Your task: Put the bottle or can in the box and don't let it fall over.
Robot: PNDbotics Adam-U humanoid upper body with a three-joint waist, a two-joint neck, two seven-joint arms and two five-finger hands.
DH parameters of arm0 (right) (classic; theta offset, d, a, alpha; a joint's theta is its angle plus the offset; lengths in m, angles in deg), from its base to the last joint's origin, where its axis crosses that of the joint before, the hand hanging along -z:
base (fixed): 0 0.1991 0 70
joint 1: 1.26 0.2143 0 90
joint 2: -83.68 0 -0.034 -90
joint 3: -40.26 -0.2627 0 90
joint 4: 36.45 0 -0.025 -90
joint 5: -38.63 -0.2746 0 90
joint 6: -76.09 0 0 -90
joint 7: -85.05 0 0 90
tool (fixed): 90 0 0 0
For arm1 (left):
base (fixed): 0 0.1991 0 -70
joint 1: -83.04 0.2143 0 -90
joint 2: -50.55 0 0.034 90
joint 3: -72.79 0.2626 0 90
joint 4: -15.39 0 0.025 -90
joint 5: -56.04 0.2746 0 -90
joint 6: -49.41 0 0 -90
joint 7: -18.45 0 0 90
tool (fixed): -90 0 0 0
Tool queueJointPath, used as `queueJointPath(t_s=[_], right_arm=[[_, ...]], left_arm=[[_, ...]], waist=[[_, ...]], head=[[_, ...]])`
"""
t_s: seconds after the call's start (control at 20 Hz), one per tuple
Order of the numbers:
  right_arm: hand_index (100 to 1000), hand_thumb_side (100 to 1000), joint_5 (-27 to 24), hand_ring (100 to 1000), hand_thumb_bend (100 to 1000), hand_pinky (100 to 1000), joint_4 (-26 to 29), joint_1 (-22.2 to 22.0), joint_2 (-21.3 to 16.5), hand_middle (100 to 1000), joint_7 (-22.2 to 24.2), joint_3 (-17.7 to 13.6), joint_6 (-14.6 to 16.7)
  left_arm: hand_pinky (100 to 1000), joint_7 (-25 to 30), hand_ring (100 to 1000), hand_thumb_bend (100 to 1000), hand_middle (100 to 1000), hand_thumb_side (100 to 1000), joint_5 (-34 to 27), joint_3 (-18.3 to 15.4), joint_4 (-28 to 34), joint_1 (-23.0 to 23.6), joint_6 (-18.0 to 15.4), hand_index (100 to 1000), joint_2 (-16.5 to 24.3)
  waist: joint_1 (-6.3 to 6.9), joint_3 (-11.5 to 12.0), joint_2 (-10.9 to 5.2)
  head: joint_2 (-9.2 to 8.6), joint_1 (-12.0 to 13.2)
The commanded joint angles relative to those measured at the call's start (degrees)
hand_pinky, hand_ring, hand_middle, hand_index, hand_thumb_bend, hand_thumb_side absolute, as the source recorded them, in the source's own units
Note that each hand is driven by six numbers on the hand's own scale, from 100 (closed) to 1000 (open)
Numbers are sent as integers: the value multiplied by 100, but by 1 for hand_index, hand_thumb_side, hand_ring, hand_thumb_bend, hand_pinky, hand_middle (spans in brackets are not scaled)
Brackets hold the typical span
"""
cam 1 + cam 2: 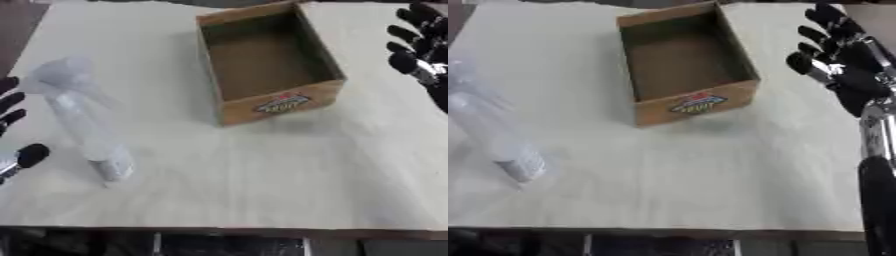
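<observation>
A clear plastic bottle [83, 125], blurred, stands upright on the pale covered desk [262, 175] near its left edge, well apart from the open rectangular cardboard box [267, 62]. The left hand [13, 135] shows beside it with fingers spread. The right hand [842, 60] is at the right edge, fingers straight, holding nothing.

Both eye views look steeply down from the robot's head onto the pale covered bench [262, 190], fairly near. They share the open brown cardboard box [262, 65]; the right eye view sits slightly rightward, so the box [684, 65] appears further left there.
</observation>
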Motion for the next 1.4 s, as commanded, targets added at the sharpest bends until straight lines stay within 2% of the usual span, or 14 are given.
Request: queueJointPath(t_s=[0.05, 0.75, 1.4], right_arm=[[989, 173, -8, 1000, 681, 1000, 92, 53, -155, 1000, 15, -12, -7], [987, 173, -9, 1000, 669, 1000, 80, 55, -143, 1000, 60, 8, -9], [985, 171, 1, 1000, 650, 1000, 74, 69, -114, 1000, 84, 15, -56]], left_arm=[[1000, 78, 1000, 785, 1000, 267, 19, 48, 117, -93, 94, 950, 184], [1000, 258, 1000, 783, 1000, 276, -83, 273, 65, -377, 474, 946, 126], [1000, 782, 1000, 767, 1000, 246, 124, 534, -185, -616, 498, 943, 131]], waist=[[-1, -10, -97], [-11, -20, -98], [-6, -38, -100]], head=[[6, 23], [-24, 78], [-48, 141]])
